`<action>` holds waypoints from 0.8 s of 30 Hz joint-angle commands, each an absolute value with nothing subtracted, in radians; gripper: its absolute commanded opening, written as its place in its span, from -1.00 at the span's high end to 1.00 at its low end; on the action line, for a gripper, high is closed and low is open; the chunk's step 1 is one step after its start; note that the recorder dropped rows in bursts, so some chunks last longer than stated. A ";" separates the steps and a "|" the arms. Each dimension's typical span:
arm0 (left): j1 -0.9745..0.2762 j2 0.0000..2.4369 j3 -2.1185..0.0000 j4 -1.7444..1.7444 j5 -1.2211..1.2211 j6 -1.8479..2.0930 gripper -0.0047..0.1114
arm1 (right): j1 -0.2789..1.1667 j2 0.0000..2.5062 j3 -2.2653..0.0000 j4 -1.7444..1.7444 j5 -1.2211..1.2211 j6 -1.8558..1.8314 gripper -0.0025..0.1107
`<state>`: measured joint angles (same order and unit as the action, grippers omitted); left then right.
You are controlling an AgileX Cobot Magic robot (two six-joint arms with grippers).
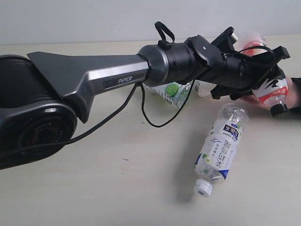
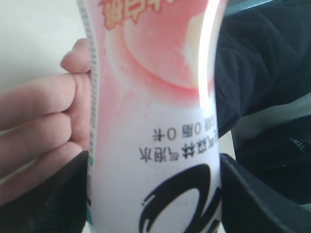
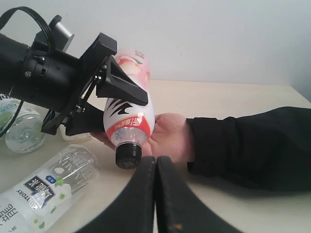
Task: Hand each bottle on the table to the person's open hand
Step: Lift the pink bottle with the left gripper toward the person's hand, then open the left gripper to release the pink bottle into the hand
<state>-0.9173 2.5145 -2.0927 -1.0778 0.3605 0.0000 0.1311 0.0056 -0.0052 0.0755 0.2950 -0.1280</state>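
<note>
Bottles: green-label bottle [image 1: 171,92] and blue-label bottle [image 1: 219,143] are lying on the bench [image 1: 117,188], undelivered. My left pincer [image 3: 127,92] is clamping the pink bottle [image 3: 127,119] over the person's open hand [image 3: 167,136], release pending; right pincer [image 3: 155,194] is sitting shut, empty.

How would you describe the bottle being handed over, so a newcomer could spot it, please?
Follow the black and grey arm to the left gripper at the person's open hand. The clear plastic bottle clamped there has a pink-red label and black cap, unlike the white-capped, blue-labelled bottle lying on the beige table.
</note>
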 commanded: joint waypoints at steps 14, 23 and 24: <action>-0.919 2.540 -2.108 -1.109 0.416 -0.025 0.31 | 0.125 0.000 0.000 0.076 0.283 -0.128 0.96; -0.919 2.540 -2.108 -1.110 0.424 -0.031 -0.03 | 0.125 0.000 0.000 0.076 0.283 -0.128 0.96; -0.919 2.540 -2.108 -1.110 0.424 -0.031 -0.08 | 0.125 0.000 0.000 0.076 0.283 -0.128 0.96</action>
